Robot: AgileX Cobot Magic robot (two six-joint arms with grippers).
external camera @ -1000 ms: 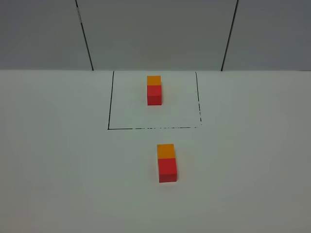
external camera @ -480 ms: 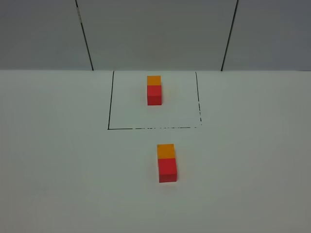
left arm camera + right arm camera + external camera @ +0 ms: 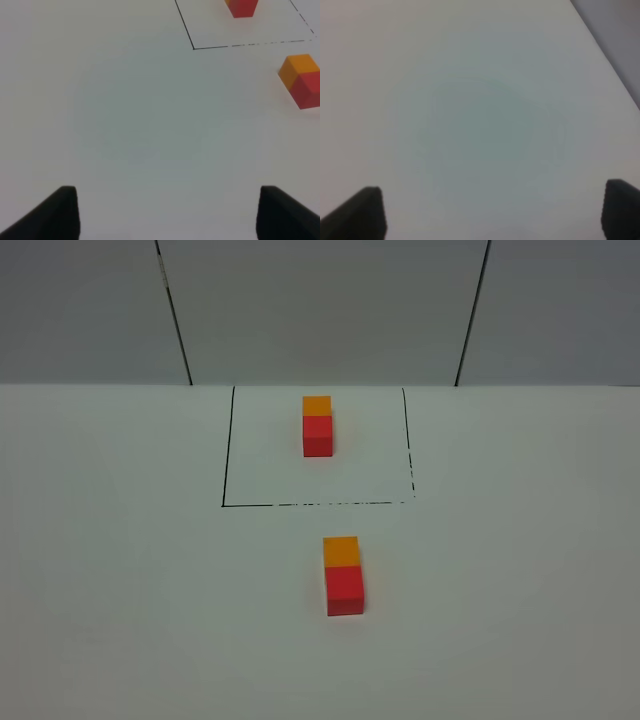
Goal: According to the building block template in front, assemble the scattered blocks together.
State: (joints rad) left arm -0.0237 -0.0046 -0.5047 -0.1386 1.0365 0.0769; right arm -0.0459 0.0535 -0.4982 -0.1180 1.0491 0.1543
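Two grippers report first, operator. Your left gripper (image 3: 167, 212) shows both dark fingertips (image 3: 60, 210) at the frame's edges, jaws spread wide, with only bare table between them. Your right gripper (image 3: 490, 212) reads the same: tips far apart, nothing clasped, blank white surface underneath. Neither arm appears in the high view.

You have no clutter to note. Nothing lies between your left jaws and the blocks; the stretch of table (image 3: 120, 590) is bare.

Scattered blocks: the orange cube (image 3: 341, 550) and the red cube (image 3: 345, 590) sit touching, orange on the far side, red on the near side, flush in one line. You see them just outside the near edge of the black outline (image 3: 300, 505), a little right of centre. Matte faces, equal size. In your left wrist view the same pair (image 3: 302, 80) sits at the frame's edge, partly cut off.

Building block template (image 3: 318, 425): orange far, red near, joined, inside the outline near its far side. The outline's near line turns dashed toward the right corner.

Table is plain white. Behind it, a grey panelled wall (image 3: 320, 310) with two dark seams.
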